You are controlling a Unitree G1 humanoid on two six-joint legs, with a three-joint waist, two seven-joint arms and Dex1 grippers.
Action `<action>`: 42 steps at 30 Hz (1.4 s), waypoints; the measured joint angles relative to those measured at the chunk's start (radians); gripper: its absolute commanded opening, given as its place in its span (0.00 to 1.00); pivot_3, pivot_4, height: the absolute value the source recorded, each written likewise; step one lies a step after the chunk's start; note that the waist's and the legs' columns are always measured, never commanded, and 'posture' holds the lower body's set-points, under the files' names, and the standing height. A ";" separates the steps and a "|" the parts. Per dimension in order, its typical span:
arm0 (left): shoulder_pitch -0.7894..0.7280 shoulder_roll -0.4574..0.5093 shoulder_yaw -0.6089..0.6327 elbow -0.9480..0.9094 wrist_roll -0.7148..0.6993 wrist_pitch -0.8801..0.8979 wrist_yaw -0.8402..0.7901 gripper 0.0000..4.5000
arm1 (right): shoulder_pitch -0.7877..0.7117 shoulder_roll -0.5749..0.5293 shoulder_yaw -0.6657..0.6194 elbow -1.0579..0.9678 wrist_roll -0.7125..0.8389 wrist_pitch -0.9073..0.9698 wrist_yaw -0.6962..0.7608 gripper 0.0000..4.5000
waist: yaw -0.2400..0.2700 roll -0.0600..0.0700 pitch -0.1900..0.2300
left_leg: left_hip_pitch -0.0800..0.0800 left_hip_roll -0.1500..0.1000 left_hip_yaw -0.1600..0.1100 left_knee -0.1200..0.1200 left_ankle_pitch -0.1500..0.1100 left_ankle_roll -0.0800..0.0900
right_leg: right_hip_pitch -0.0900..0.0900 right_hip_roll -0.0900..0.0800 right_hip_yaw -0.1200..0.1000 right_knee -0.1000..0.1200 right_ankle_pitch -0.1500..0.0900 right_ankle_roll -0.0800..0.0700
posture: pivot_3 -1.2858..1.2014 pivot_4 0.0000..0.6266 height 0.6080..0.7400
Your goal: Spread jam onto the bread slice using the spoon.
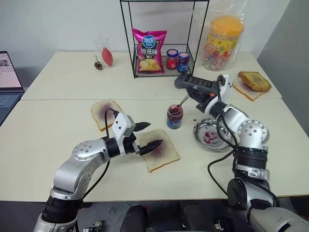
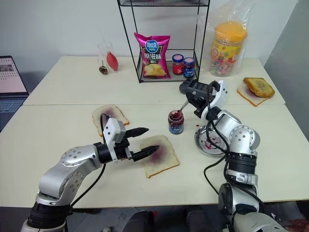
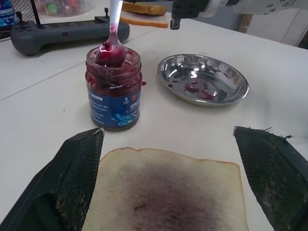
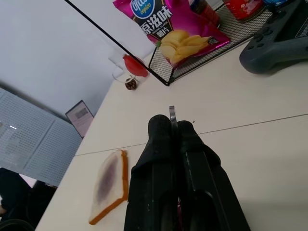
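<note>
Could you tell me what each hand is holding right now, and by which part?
The right hand pinches the spoon by its handle's upper end, bowl in the jam jar. The left hand holds nothing.

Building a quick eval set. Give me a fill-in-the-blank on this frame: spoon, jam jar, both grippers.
1. The spoon has its bowl inside the open ____ of jam.
2. The right gripper is shut on the spoon's ____.
3. The left gripper hangs ____ over the bread slice.
4. The steel plate sits on the robot's ____ of the jar.

Missing: jar; handle; open; right
</note>
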 measured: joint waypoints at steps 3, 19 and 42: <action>0.000 0.001 0.000 0.000 0.001 0.000 0.000 1.00 | 0.000 0.000 -0.002 0.000 0.010 0.009 -0.013 0.00 | 0.000 0.000 0.000 | 0.000 0.000 0.000 0.000 0.000 0.000 | 0.000 0.000 0.000 0.000 0.000 0.000 | 0.52 0.24 1.00; -0.001 0.013 0.001 0.019 0.004 -0.020 -0.004 1.00 | -0.008 -0.025 -0.039 0.020 0.039 0.009 -0.038 0.00 | 0.000 0.000 0.000 | -0.003 0.000 0.000 0.000 0.000 0.000 | -0.003 0.000 0.000 0.000 0.000 0.000 | 0.52 0.24 1.00; 0.299 0.170 0.166 -0.189 -0.100 0.010 -0.087 1.00 | -0.024 -0.094 0.102 -0.264 0.376 0.219 -0.027 0.00 | -0.007 0.001 0.002 | -0.007 0.003 -0.001 -0.006 0.000 0.000 | -0.010 0.001 -0.001 -0.001 -0.002 -0.003 | 0.52 0.24 1.00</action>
